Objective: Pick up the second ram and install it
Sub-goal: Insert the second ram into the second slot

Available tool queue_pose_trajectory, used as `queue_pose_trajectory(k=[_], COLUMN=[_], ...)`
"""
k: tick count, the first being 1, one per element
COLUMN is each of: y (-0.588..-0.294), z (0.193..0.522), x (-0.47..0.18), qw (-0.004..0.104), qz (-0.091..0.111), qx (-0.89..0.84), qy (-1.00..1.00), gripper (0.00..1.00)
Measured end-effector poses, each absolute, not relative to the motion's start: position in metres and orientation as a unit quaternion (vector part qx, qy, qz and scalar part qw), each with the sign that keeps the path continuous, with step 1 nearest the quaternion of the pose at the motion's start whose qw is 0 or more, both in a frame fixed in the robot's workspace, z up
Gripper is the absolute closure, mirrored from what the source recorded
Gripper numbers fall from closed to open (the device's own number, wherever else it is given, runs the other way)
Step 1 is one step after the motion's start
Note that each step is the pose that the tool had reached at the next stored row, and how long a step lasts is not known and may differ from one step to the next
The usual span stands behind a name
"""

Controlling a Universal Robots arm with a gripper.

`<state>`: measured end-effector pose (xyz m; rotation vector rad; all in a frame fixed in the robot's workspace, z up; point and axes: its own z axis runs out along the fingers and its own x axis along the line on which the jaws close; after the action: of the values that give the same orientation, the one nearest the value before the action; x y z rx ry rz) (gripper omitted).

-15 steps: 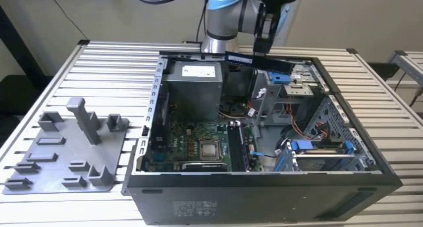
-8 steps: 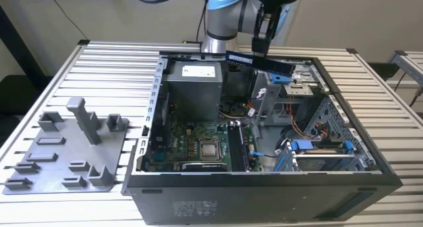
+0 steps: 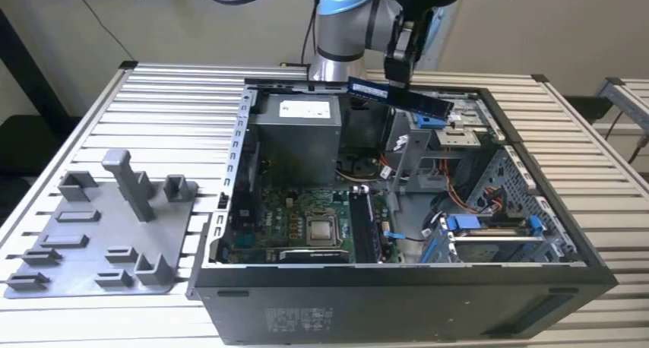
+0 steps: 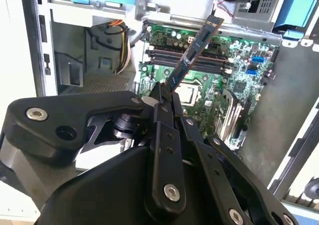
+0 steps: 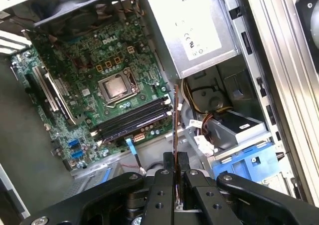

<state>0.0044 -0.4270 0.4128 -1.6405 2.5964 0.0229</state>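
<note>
Fingers (image 4: 162,125) clamped on the middle of the second ram (image 4: 195,44) — the stick juts past the tips, in the air above the open case (image 3: 406,283), over the motherboard (image 4: 249,80), clear of its black sockets (image 5: 130,121). Looks light, stiff, thin, fragile — best held by the short edges, off the contacts. Grey tray (image 3: 102,242) sits well apart on the tabletop (image 3: 172,97).

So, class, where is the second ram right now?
In the exterior view, the second ram sits clamped in the end effector above the open computer case, near its far wall.
</note>
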Motion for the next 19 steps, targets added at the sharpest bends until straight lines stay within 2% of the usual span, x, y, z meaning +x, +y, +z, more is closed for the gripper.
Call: queue_pose_trajectory(k=[19], y=[-0.4273], z=[0.4119], x=[0.005], qw=[0.035], qz=[0.005], qx=[-0.485], qy=[0.874], gripper=[0.86])
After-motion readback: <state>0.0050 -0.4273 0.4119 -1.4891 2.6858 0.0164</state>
